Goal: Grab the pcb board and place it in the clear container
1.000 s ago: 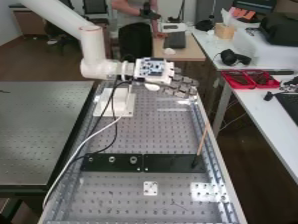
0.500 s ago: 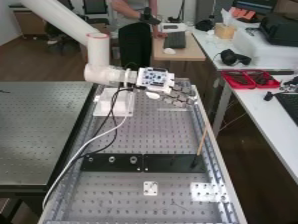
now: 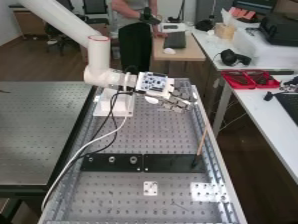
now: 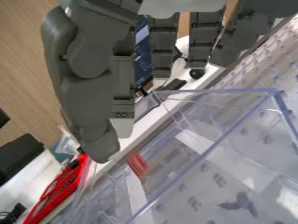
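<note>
– Where is the robot hand [image 3: 177, 101] seen?
– Above the far part of the perforated bench [image 3: 113, 197] in the high view, and its fingers are held curled, thumb apart, with nothing clamped!
– And the board?
– A blue-and-white circuit board [image 3: 154, 82] is carried on the white housing at the hand's eleven o'clock; whether that is the one meant for the container cannot be told.
– The clear container [image 4: 219, 91]?
– In the wrist view, near the fingertips; a dark shape [image 4: 239, 204] is seen through it, too vague to be named.
– Further out, high view?
– A white stand [image 3: 123, 107] at nine o'clock, red trays [image 3: 243, 86] at two, a thin wooden stick [image 3: 202, 141] at five, tilted!
</note>
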### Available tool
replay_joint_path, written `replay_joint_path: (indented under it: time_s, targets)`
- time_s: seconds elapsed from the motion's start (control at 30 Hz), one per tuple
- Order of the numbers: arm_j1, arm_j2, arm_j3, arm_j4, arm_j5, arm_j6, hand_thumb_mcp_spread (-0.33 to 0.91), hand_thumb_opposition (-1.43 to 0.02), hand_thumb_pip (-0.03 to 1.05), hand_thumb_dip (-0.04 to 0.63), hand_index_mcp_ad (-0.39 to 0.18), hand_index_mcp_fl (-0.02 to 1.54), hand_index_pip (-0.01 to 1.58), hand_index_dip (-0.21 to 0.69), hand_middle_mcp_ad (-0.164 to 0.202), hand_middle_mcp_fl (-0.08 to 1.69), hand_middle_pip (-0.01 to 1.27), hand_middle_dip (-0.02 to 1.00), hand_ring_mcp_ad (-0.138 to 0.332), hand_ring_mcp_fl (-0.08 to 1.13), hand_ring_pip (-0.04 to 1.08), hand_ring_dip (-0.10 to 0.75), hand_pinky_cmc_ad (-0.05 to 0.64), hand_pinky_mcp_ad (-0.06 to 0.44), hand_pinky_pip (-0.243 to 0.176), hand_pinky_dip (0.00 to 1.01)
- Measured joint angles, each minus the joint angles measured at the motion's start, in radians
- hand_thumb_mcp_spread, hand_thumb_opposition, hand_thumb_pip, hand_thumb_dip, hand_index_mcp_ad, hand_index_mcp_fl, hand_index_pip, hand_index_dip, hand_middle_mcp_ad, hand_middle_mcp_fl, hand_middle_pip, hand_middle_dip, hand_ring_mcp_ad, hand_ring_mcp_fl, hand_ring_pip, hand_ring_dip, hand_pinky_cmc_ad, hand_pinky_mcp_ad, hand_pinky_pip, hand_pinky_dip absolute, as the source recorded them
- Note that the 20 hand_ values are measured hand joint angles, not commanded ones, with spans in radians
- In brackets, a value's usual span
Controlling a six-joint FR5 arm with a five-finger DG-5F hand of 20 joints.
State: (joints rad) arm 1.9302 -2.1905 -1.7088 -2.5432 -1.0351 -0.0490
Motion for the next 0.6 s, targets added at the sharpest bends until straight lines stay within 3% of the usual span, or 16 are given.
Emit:
replay_joint_path:
  time_s: [0.07, 0.37, 0.6]
  targets:
    - [-0.001, 0.001, 0.000, 0.001, 0.000, 0.002, 0.66, -0.85, 0.38, 0.274, -0.145, 0.36, 1.16, 0.225, 0.077, 0.15, 0.13, 0.17, 0.183, 0.08, 0.10, 0.058, 0.328, 0.150, -0.063, 0.18]
    - [-0.009, 0.022, -0.018, 0.016, 0.006, 0.011, 0.62, -0.83, 0.40, 0.271, -0.145, 0.32, 1.13, 0.225, 0.075, 0.12, 0.13, 0.17, 0.187, 0.06, 0.10, 0.058, 0.328, 0.150, -0.063, 0.18]
    - [-0.028, 0.146, -0.092, 0.057, 0.024, -0.050, 0.59, -0.81, 0.38, 0.274, -0.145, 0.32, 0.99, 0.230, 0.075, 0.12, 0.13, 0.17, 0.185, 0.06, 0.10, 0.058, 0.332, 0.150, -0.063, 0.18]
